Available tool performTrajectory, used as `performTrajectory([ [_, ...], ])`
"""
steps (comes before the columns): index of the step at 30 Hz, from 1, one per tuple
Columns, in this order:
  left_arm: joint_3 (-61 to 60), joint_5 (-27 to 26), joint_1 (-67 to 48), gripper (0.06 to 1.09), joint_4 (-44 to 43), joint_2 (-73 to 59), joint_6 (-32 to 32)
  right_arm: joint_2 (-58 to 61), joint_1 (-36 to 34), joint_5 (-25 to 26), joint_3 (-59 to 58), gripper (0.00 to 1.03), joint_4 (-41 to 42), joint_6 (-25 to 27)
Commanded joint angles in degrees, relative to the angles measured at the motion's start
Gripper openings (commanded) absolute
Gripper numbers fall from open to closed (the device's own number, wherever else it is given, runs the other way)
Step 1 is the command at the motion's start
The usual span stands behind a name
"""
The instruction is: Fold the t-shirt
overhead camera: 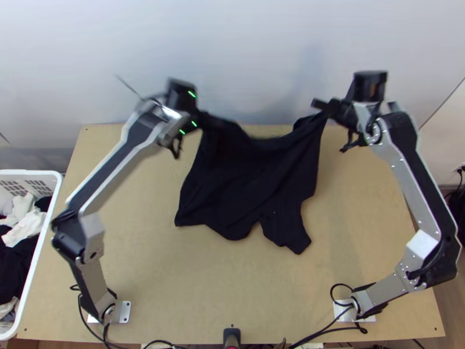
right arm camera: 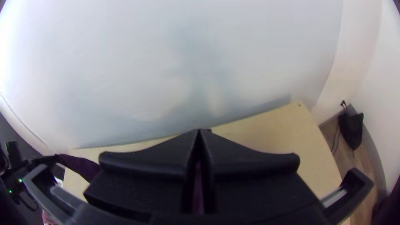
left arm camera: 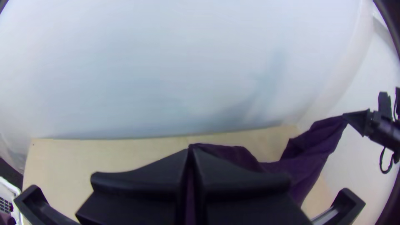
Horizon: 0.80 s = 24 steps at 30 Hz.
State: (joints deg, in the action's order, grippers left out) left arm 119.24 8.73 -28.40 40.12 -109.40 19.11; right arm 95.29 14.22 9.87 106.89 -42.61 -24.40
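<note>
Two grippers are gripping one black t-shirt (overhead camera: pixel 250 180) above the far part of the light wooden table (overhead camera: pixel 133 256). Left gripper (overhead camera: pixel 210 119): the jaws are standing closed, finger faces meeting at the tips, and are clamping the upper left portion of the garment. Right gripper (overhead camera: pixel 325 109): the jaws are likewise standing closed and are clamping the upper right portion; dark fabric is showing in the narrow gap behind the tips.

Between the two grip points, the upper edge is sagging in a shallow curve. The garment body is extending toward the near side of the table, unfolded but creased, its lower edge running unevenly with a notch right of centre. Whether the lower portion is touching the tabletop, one cannot tell.

A white basket (overhead camera: pixel 57 189) is standing beside the table's left edge, containing white cloth (overhead camera: pixel 28 225) and dark cloth (overhead camera: pixel 14 262).
</note>
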Motion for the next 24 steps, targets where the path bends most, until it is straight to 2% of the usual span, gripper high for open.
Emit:
performTrajectory([
  [1,9.87,4.98,4.23,0.10,1.10,7.19,-0.31,-0.80,0.64,4.63,12.29,0.03,-1.77,4.63],
  [5,9.87,10.25,3.27,0.10,-0.30,12.46,-4.08,-2.47,3.54,10.43,16.77,0.03,-1.69,10.34],
  [10,9.87,13.33,2.91,0.10,-3.73,19.32,-9.18,-7.31,9.07,17.38,17.21,0.03,2.80,19.48],
  [12,9.87,13.68,2.91,0.10,-4.52,21.95,-11.56,-9.15,11.27,19.93,17.30,0.03,5.08,23.08],
  [17,8.20,13.94,0.72,0.10,-2.24,28.55,-14.81,-12.84,18.21,29.68,16.77,0.03,12.64,35.74],
  [21,6.71,13.86,-1.57,0.10,0.22,32.85,-14.90,-14.87,20.50,32.14,16.77,0.03,16.07,39.96],
  [22,7.06,13.94,-2.09,0.10,0.75,33.56,-15.16,-15.13,21.64,33.99,17.12,0.03,16.68,41.72],
  [24,8.03,13.86,-3.33,0.10,1.63,35.14,-15.86,-15.22,26.65,41.20,17.91,0.03,21.16,49.80],
])
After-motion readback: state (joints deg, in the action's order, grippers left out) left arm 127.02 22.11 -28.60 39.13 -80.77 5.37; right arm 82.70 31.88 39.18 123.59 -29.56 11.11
